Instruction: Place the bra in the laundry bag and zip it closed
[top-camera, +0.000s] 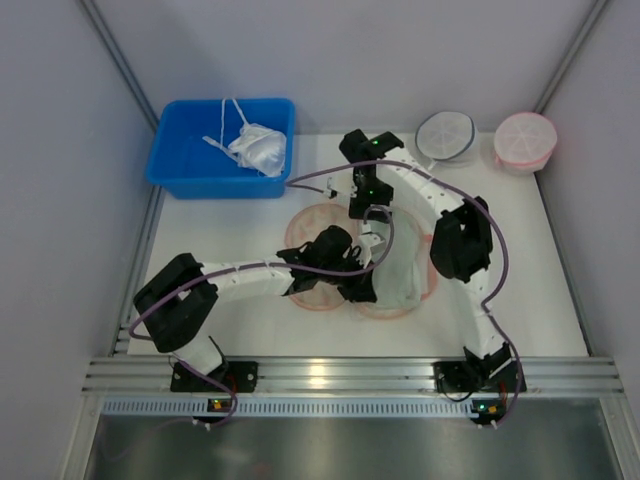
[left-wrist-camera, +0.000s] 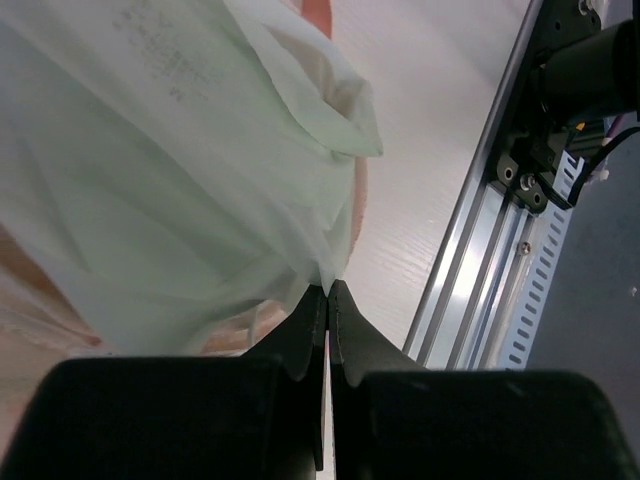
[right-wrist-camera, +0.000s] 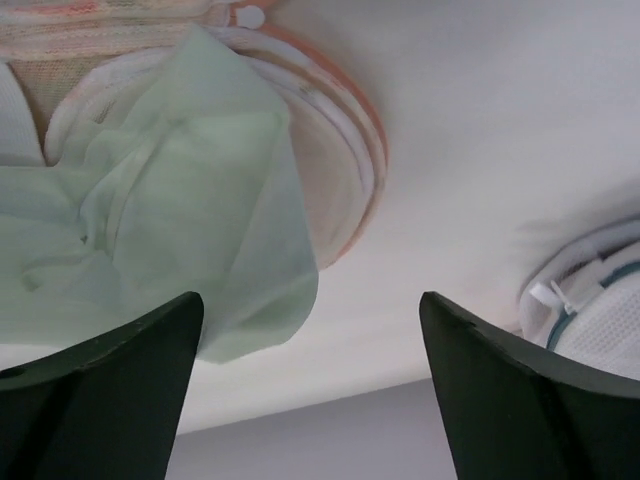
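Note:
The peach-pink laundry bag (top-camera: 308, 292) lies open at the table's middle. The pale mint green bra (top-camera: 405, 272) lies over its right half. My left gripper (top-camera: 367, 284) is shut on an edge of the bra; the left wrist view shows the shut fingertips (left-wrist-camera: 328, 292) pinching a fold of the bra (left-wrist-camera: 170, 170), with peach bag fabric (left-wrist-camera: 40, 310) beneath it. My right gripper (top-camera: 388, 205) is open and empty above the bag's far side. In the right wrist view it (right-wrist-camera: 310, 300) hovers just beside the bra (right-wrist-camera: 180, 200) and the bag's pink rim (right-wrist-camera: 355, 150).
A blue bin (top-camera: 180, 165) at the back left holds a white string-strap bra (top-camera: 258, 150). A round white mesh pouch (top-camera: 445, 135) (right-wrist-camera: 600, 300) and a round pink mesh pouch (top-camera: 524, 140) stand at the back right. An aluminium rail (top-camera: 330, 375) (left-wrist-camera: 490, 250) runs along the near edge.

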